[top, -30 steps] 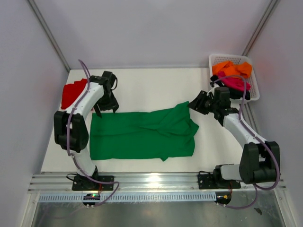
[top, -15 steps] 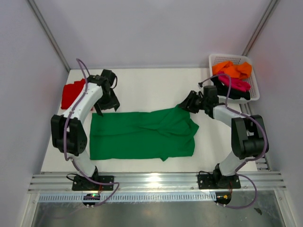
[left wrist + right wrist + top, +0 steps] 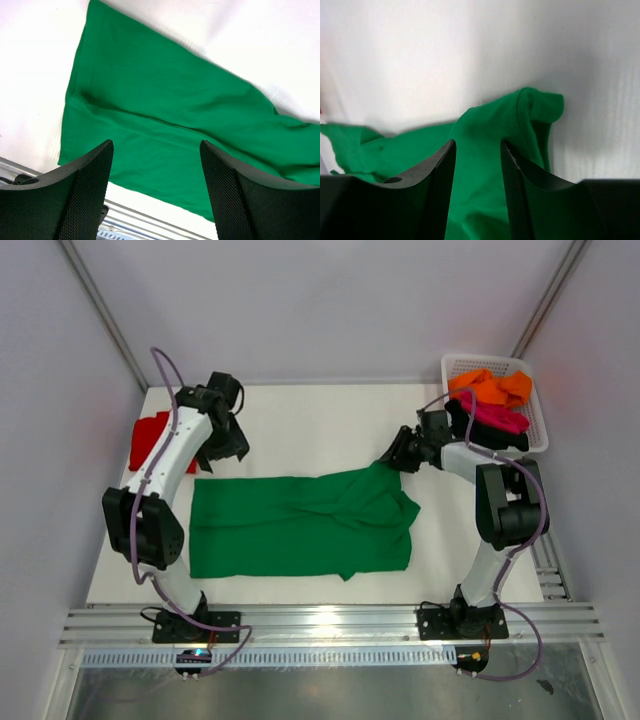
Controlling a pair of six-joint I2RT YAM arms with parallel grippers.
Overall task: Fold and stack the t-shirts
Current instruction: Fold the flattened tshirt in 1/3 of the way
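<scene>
At far-right sleeve of green t-shirt (image 3: pixel 300 525): R gripper (image 3: pixel 392 458), jaws apart, nothing pinched. Shirt long axis L-R; L gripper (image 3: pixel 222 452) open near far-left corner.

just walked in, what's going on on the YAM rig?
Both arms are working on the green t-shirt, which lies spread on the table with its right end bunched. The right hand is at the shirt's far right corner, jaws apart over the sleeve, not closed on it. The left hand hovers open above the far left edge, holding nothing. A red t-shirt lies at far left. An orange t-shirt and a magenta t-shirt sit in the white basket.
</scene>
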